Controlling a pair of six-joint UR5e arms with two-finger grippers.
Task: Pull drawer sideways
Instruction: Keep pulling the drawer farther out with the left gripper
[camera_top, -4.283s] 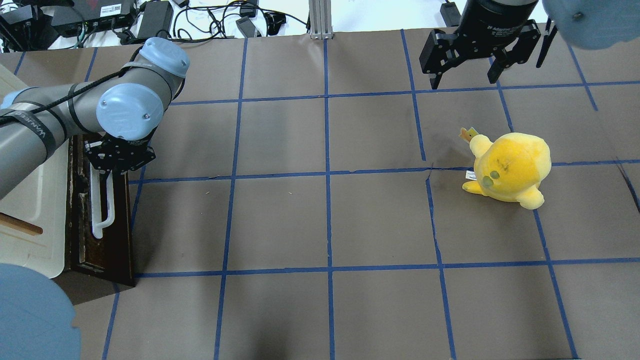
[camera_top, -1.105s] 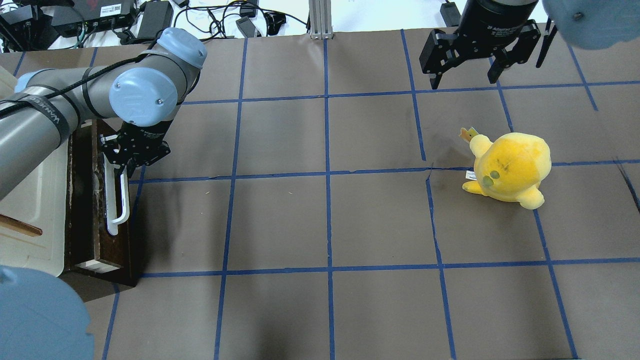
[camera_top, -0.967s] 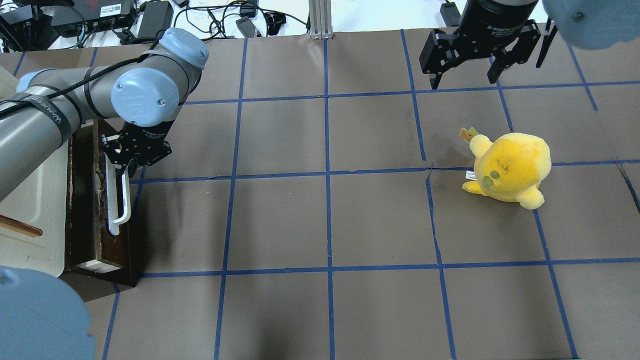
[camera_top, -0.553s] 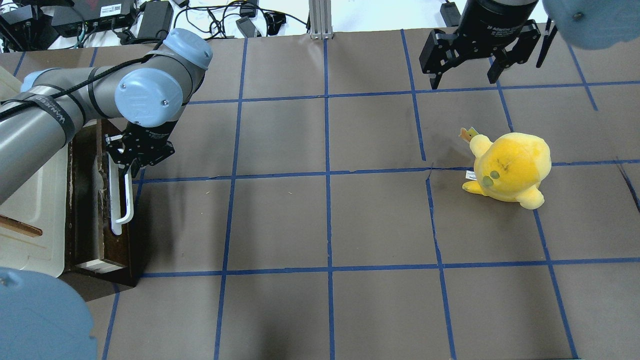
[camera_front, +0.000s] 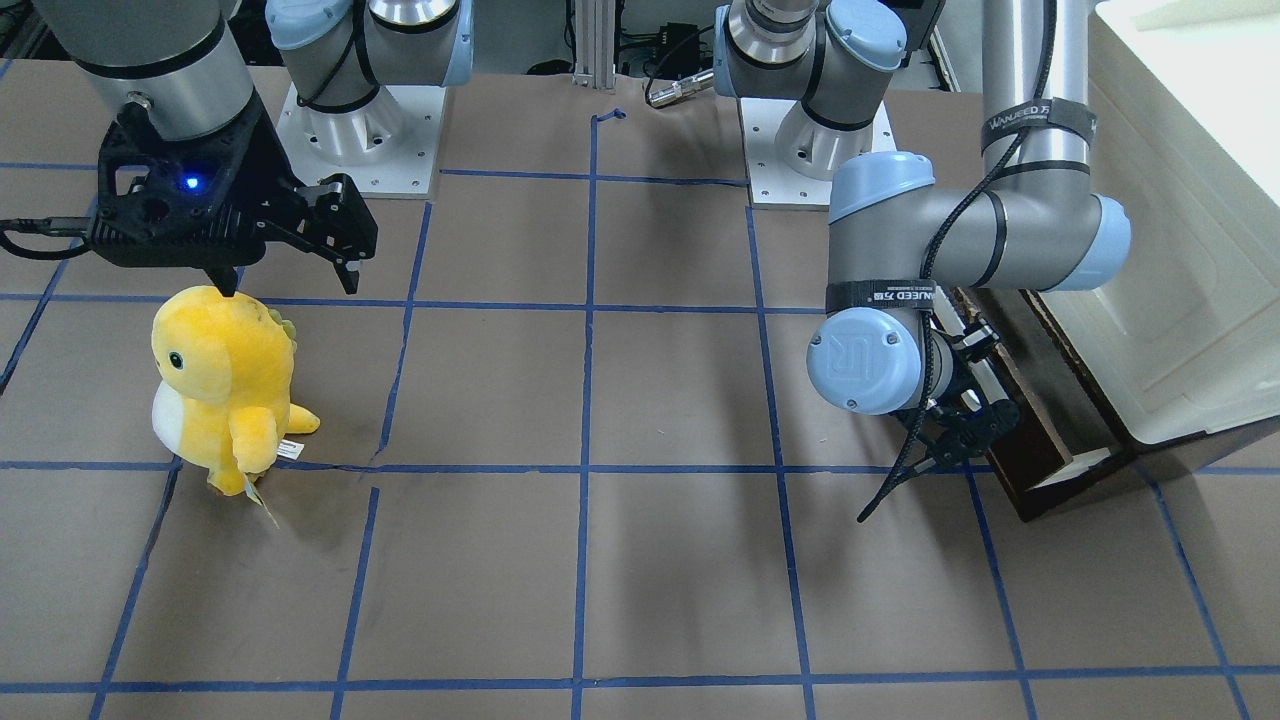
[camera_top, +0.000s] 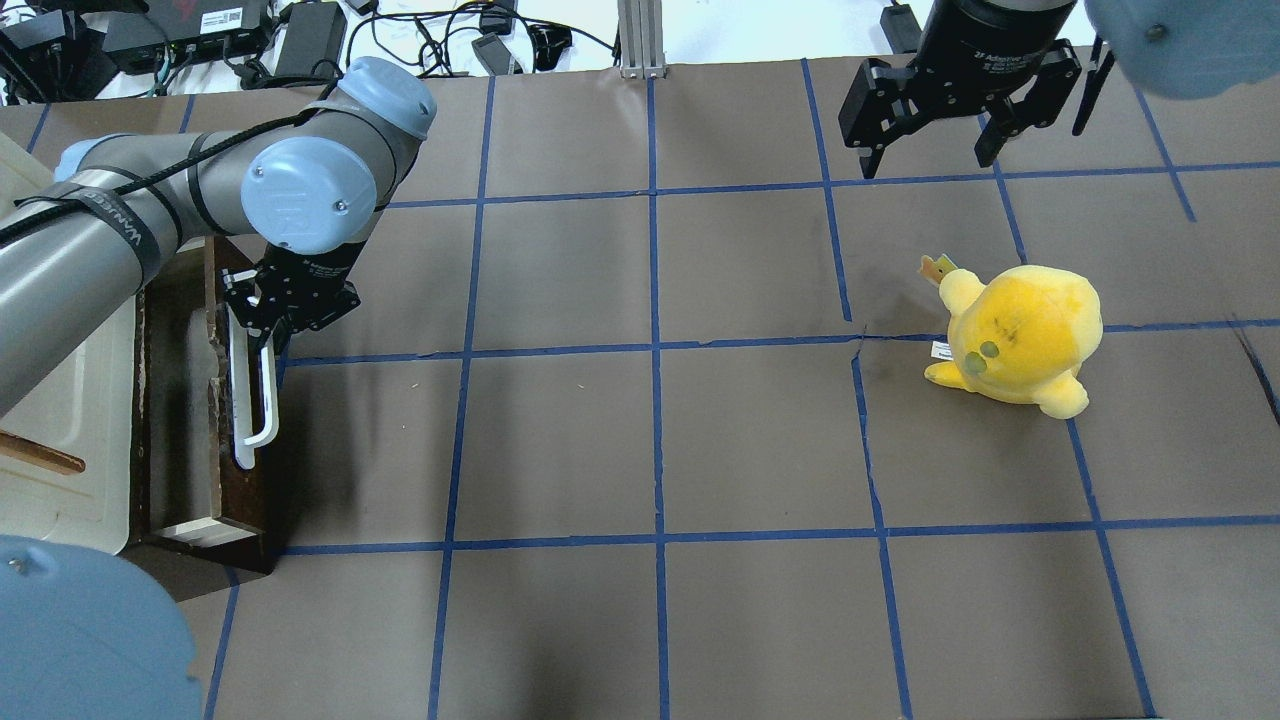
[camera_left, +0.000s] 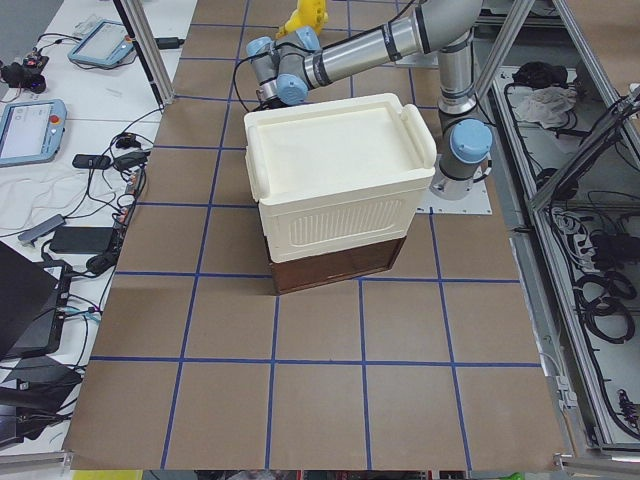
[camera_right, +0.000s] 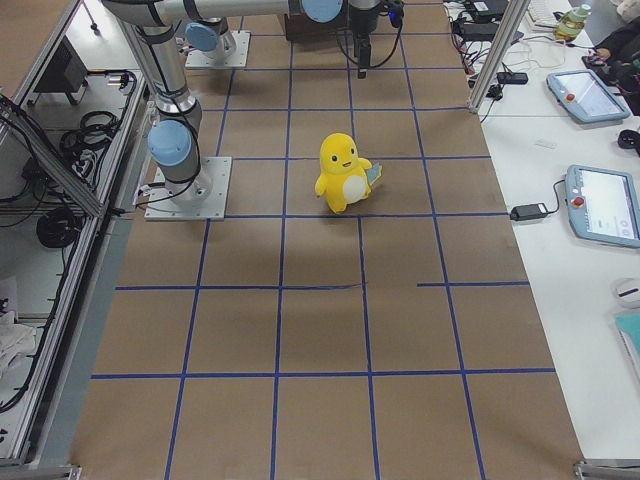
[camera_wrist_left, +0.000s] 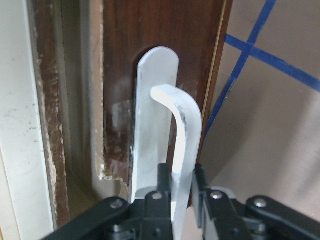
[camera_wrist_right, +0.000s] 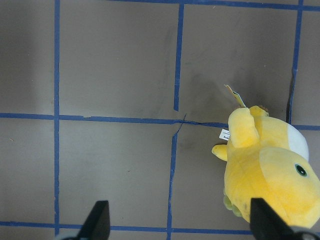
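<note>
The dark brown drawer front (camera_top: 245, 475) with its long white bar handle (camera_top: 252, 405) stands at the table's left edge, pulled partly out of the cream-white cabinet (camera_top: 70, 420). A pale wood side (camera_top: 190, 530) shows at its near end. My left gripper (camera_top: 262, 335) is shut on the far end of the handle. The left wrist view shows the fingers (camera_wrist_left: 164, 181) clamped on the bar (camera_wrist_left: 186, 125) in front of the drawer front (camera_wrist_left: 150, 50). My right gripper (camera_top: 930, 160) is open and empty, hovering at the far right.
A yellow plush toy (camera_top: 1015, 335) stands on the right half of the table, just below the right gripper (camera_front: 290, 285). The cabinet (camera_front: 1170, 250) fills the left end. Cables and power bricks (camera_top: 300, 35) lie beyond the far edge.
My left gripper has moved to the right with the handle in it. The drawer has slid further out of the cabinet. The right arm has not moved.
</note>
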